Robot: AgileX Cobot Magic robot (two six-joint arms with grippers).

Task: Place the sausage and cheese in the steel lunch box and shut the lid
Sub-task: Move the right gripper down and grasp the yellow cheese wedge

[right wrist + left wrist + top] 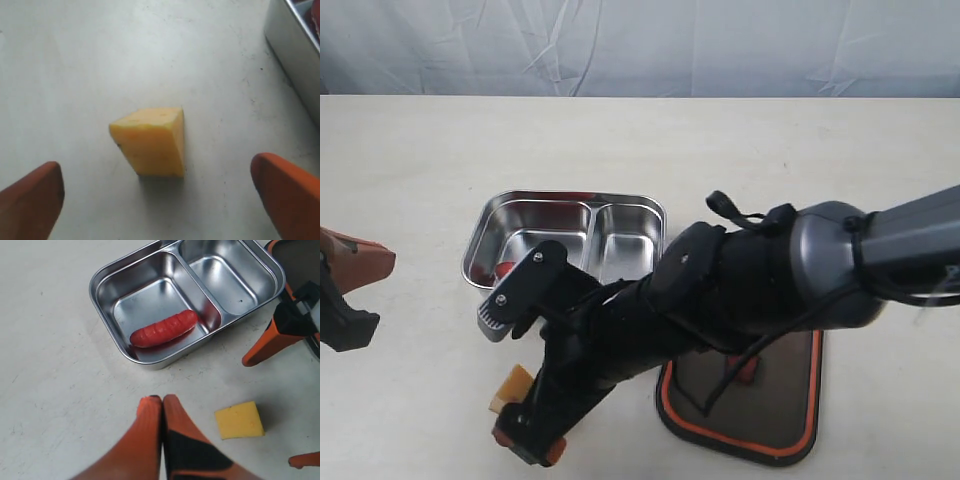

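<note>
A glossy red sausage (163, 329) is laid inside the shiny steel lunch box (150, 362), roughly parallel to its long wall. Beside the box, a yellow cheese wedge (150, 142) is flanked by the released right pincer (157, 172); the left pincer (162, 402) is clenched empty.

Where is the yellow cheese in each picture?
Exterior view: the cheese sits low, left of the middle, peeking out from behind the right gripper.
Left wrist view: the cheese lies beside the shut left gripper.
Right wrist view: the cheese is mid-picture, between the open right gripper's fingers.
Shared landmark: the steel lunch box, close to the cheese in every view.
</note>
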